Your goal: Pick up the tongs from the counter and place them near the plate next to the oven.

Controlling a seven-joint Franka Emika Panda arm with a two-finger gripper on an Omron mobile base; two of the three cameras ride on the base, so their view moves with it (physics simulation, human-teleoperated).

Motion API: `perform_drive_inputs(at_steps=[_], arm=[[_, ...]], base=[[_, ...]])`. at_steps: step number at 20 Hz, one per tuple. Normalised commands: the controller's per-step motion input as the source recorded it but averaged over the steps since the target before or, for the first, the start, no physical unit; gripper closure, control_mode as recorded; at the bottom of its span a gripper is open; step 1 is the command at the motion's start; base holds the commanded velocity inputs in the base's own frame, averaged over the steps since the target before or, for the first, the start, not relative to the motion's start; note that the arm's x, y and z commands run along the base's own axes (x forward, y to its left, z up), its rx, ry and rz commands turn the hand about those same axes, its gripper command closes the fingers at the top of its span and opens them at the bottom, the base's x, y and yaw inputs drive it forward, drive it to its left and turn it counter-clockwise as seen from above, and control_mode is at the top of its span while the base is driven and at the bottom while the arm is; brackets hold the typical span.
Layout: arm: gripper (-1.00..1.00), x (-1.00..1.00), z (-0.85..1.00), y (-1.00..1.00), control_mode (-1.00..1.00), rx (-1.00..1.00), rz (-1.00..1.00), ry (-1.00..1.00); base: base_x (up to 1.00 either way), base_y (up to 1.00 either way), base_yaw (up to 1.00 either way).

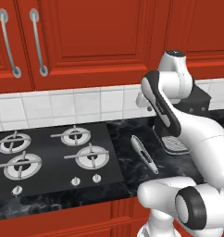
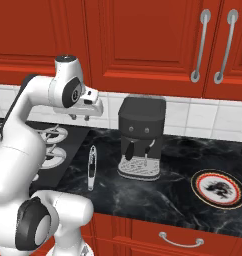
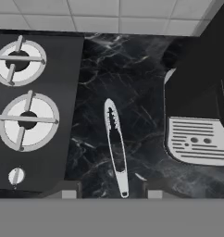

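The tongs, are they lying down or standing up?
Lying down. The tongs rest flat on the black counter, between the hob and the coffee machine; nothing holds them.

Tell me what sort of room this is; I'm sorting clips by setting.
A home kitchen, rendered. A gas hob is set into a black marble counter, a coffee machine stands against white wall tiles, and red cupboards hang above. Tongs lie on the counter.

Home kitchen, rendered: red cabinets (image 1: 86, 37) w/ metal handles, white tile backsplash (image 1: 77, 104), gas hob (image 1: 49, 155), black marble counter (image 2: 183, 165), coffee machine (image 2: 140, 137).
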Motion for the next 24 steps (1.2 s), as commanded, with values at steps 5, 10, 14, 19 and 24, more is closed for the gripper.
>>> perform_drive_inputs(at_steps=[5,10,14,19,24], arm=[[-1.00,0.06,-0.13,0.00,-1.00,0.00,0.00,0.01],[-1.00,0.18,-0.27,0.00,-1.00,0.00,0.00,0.02],[-1.00,0.14,-0.36,0.00,-1.00,0.00,0.00,0.02],[-1.00,0.03,-0.51,0.00,-1.00,-0.01,0.00,0.01],[-1.00,0.00,-0.62,0.00,-1.00,-0.04,0.00,0.01]], base=[[0.00,0.00,0.00],[0.00,0.00,0.00],[0.00,0.00,0.00],[0.00,0.00,0.00],[0.00,0.00,0.00]])
